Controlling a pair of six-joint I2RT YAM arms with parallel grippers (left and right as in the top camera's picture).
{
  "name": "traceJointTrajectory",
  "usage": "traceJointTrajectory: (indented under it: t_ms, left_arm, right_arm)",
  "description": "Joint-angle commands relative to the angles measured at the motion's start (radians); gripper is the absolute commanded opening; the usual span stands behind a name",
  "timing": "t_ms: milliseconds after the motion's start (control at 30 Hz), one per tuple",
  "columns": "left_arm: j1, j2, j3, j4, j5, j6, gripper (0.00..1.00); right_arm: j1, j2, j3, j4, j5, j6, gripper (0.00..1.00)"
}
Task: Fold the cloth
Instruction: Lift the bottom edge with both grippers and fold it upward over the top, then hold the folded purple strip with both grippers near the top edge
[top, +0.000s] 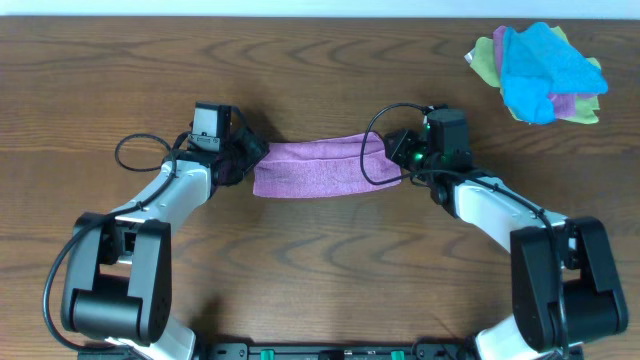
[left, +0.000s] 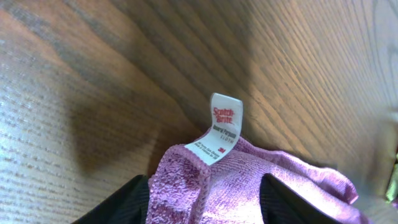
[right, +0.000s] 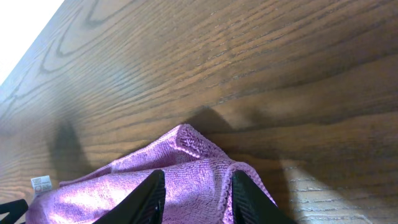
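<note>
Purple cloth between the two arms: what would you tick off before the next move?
1. Left end effector is open over the purple cloth at the corner with the white label: ok.
2. Right end effector is open over the opposite end: ok.
3. Cloth stretched fairly straight between them: ok.
4. Black cable clear of the cloth: not ok, its loop overlaps the right end in the overhead view.
5. Pile of other cloths out of the way: ok, far corner.
6. Cloth lifted off the table: cannot tell.
</note>
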Motion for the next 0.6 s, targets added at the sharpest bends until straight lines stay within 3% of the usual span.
traceJointTrajectory:
  t_ms: [0, 100, 333, 467, 567]
  left_arm:
    - [-0.001, 0.009, 0.022, -0.005, -0.014, 0.018, 0.69]
    - [0.000, -0.011, 0.035, -0.034, -0.015, 0.072, 0.77]
    - [0.000, -0.085, 0.160, -0.299, -0.026, 0.220, 0.78]
    - [-0.003, -0.111, 0.211, -0.409, -0.024, 0.219, 0.73]
    - [-0.005, -0.117, 0.219, -0.442, 0.003, 0.214, 0.59]
  right_arm:
    - [0.005, 0.006, 0.026, 0.003, -0.005, -0.011, 0.37]
    - [0.005, 0.004, 0.039, 0.002, -0.029, -0.011, 0.36]
    - [-0.019, -0.098, 0.061, -0.131, -0.031, -0.013, 0.38]
    - [-0.049, -0.173, 0.061, -0.229, -0.012, -0.022, 0.40]
    - [-0.075, -0.228, 0.061, -0.312, -0.011, -0.023, 0.41]
